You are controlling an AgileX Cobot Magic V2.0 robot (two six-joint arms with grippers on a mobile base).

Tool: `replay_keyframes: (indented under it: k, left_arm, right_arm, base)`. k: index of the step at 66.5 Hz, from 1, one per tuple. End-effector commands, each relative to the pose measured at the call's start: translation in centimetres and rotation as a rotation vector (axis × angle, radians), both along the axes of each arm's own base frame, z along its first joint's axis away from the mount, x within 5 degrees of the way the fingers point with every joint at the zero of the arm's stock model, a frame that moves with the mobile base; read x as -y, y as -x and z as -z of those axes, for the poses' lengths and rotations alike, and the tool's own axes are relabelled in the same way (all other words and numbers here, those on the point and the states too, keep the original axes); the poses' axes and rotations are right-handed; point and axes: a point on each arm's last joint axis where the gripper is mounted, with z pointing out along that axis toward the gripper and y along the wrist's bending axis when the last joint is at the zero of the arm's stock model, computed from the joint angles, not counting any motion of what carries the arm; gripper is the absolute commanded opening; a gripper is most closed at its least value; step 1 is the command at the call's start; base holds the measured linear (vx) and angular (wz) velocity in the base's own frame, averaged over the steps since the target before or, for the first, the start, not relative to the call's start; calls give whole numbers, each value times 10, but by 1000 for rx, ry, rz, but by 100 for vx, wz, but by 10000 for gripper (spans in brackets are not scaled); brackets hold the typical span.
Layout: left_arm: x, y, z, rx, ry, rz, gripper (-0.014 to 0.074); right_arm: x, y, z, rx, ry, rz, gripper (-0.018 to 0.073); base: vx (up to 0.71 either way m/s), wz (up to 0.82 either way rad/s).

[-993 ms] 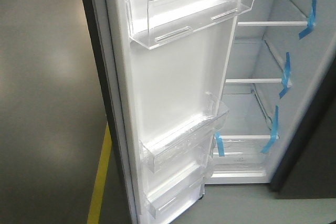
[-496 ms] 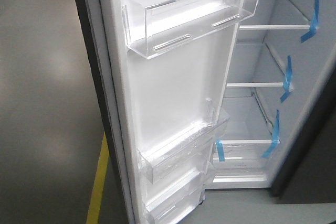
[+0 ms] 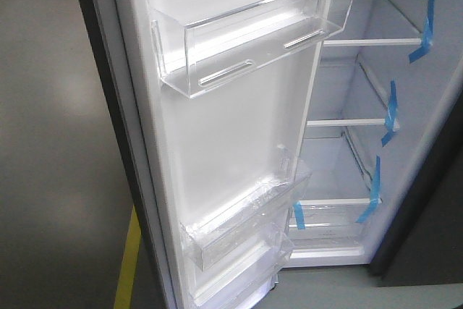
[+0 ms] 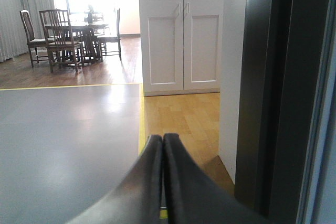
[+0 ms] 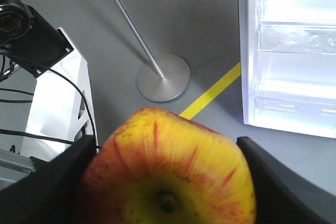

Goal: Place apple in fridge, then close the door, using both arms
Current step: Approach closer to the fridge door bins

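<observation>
The fridge [image 3: 362, 164] stands open, white inside, with shelves marked by blue tape [image 3: 427, 19]. Its door [image 3: 231, 142] swings toward me, showing the white lining and clear bins [image 3: 253, 41]. My right gripper [image 5: 165, 182] is shut on the apple [image 5: 168, 171], red and yellow with its stem dimple facing the camera, held above the grey floor. The open door [image 5: 289, 51] shows at that view's upper right. My left gripper [image 4: 163, 145] is shut and empty, beside the door's dark outer face [image 4: 273, 87]. Neither arm shows in the front view.
A yellow floor line [image 3: 129, 258] runs left of the door. A round metal stand base [image 5: 163, 77] with a pole and a white robot base with cables [image 5: 52, 108] are below my right gripper. White cabinet doors [image 4: 181, 30] and a dining table with chairs [image 4: 68, 35] are beyond.
The front view has shifted: the door and its bins moved left and lower in frame, showing more of the fridge interior.
</observation>
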Motion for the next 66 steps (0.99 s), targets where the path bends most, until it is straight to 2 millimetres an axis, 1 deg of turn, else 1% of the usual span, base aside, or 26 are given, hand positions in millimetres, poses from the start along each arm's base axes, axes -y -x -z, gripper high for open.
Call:
replay_keyframes:
  k: [1,66]
  left_arm:
    - [1,3,-14,110,10,9,-6]
    - [1,3,-14,110,10,9,-6]
  right_arm:
    - [-3,-2,-11,37,-62,5,192]
    - [-3,-2,-12,39,-64,7,192]
  base:
    - [4,-3]
    - [1,-1]
